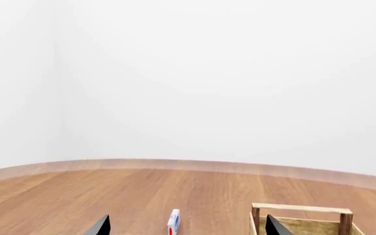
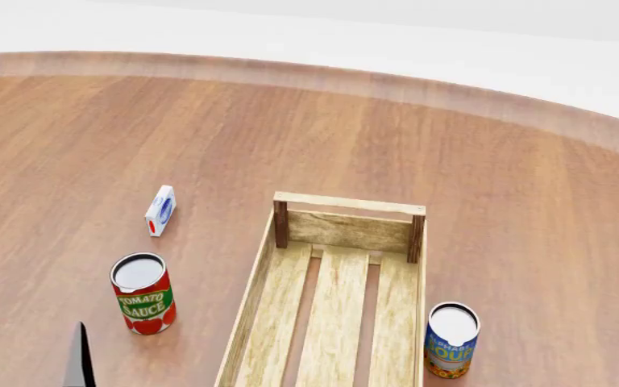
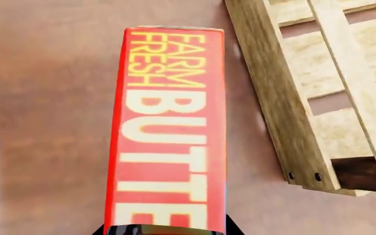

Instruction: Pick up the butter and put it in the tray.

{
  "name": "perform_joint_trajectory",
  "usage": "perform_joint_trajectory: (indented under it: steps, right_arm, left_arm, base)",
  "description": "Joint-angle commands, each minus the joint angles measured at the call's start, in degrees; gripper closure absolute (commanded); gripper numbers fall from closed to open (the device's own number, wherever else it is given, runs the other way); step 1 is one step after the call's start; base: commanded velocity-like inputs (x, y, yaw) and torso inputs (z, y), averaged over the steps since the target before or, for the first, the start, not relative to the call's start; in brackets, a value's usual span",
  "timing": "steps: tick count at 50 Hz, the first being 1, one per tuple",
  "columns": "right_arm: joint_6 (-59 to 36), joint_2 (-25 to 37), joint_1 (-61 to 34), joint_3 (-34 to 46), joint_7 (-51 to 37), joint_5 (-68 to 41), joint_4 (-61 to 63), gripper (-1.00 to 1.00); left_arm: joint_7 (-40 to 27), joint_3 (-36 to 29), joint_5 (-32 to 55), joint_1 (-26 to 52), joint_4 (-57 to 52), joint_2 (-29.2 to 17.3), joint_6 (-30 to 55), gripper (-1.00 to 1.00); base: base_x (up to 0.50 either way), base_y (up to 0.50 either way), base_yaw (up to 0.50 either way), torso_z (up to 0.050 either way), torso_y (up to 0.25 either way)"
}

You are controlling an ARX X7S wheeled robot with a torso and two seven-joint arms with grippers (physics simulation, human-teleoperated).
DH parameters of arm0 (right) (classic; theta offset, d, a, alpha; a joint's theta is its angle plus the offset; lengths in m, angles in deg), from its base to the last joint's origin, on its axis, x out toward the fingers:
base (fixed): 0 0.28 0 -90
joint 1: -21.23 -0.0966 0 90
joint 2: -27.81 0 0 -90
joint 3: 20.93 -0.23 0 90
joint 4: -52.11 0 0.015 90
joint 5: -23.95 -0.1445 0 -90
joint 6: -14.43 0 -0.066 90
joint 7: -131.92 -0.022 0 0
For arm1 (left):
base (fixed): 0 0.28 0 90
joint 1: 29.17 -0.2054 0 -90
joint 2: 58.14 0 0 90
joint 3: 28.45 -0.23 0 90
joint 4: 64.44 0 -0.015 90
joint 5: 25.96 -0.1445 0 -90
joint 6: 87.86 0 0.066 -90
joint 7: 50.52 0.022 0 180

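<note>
The butter (image 3: 168,132), a red-orange carton with "FARM FRESH BUTTER" in yellow and white, fills the right wrist view. My right gripper (image 3: 165,231) is shut on its near end, with a dark finger hugging each side. The carton hangs over the wooden surface just beside a corner of the tray (image 3: 273,98). The tray (image 2: 347,203) is a long light wooden crate with a slatted bottom, and it holds nothing. The butter and right gripper are out of the head view. My left gripper (image 1: 188,230) is open and empty. One of its fingers (image 2: 78,360) shows at the head view's lower left.
A small white, blue and red carton (image 2: 160,210) stands left of the tray and also shows in the left wrist view (image 1: 174,221). A tomato sauce can (image 2: 143,294) stands nearer, and a blue soup can (image 2: 451,339) stands right of the tray. The wooden table's curved far edge (image 2: 396,85) runs along the back.
</note>
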State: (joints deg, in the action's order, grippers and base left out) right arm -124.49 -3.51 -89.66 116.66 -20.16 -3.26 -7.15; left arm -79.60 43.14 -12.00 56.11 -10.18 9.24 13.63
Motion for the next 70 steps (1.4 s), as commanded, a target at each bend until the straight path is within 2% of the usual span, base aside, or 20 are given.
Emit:
perform_joint_trajectory:
  steps: [1, 16, 24, 26, 36, 39, 60, 70]
  right_arm:
    - [-3.40, 3.12, -1.01, -5.70, -0.10, -4.79, 10.90, 1.00]
    - [-7.07, 10.57, -2.68, -13.72, -3.40, -14.73, 22.62, 1.00]
    - [-6.62, 10.87, -5.82, -18.44, -4.18, -19.44, 22.75, 1.00]
    - [-7.57, 11.07, -7.10, -16.51, -3.06, -15.98, 23.35, 1.00]
    - [-7.54, 10.07, -11.38, -25.70, -7.04, -29.07, 21.54, 1.00]
    - [-7.36, 10.14, -12.24, -26.91, -7.52, -30.14, 20.81, 1.00]
    - [-9.20, 0.64, -18.25, -29.68, -15.23, -33.16, 9.54, 1.00]
    - [-8.89, -3.09, -20.30, -29.07, -18.29, -29.96, 4.35, 1.00]
  left_arm:
    - [1.86, 1.96, 0.72, -0.07, -1.18, 0.95, 0.47, -1.00]
    - [1.61, 1.80, 1.00, -0.33, -2.01, 0.57, 0.78, -1.00]
    - [1.45, 1.74, 1.05, -0.38, -2.23, 0.43, 0.77, -1.00]
    - [1.44, 1.70, 1.09, -0.40, -2.31, 0.37, 0.82, -1.00]
    - [1.29, 1.73, 1.53, -0.32, -3.05, 0.04, 1.34, -1.00]
    - [1.17, 1.81, 1.63, -0.26, -3.29, -0.09, 1.59, -1.00]
    - [0.83, 1.93, 2.23, 0.01, -3.29, -0.39, 1.83, -1.00]
    - [0.59, 2.21, 2.62, 0.10, -3.52, -0.57, 1.92, -1.00]
  base:
    - [0.00, 0.00, 0.00, 0.000, 0.000]
    - [0.00, 0.00, 0.00, 0.000, 0.001]
    - [0.00, 0.00, 0.00, 0.000, 0.001]
    - [0.00, 0.00, 0.00, 0.000, 0.000]
    - [0.00, 0.00, 0.00, 0.000, 0.000]
    - [0.00, 0.00, 0.00, 0.000, 0.003]
    - [0.00, 0.00, 0.00, 0.001, 0.000]
    - [0.00, 0.00, 0.00, 0.000, 0.001]
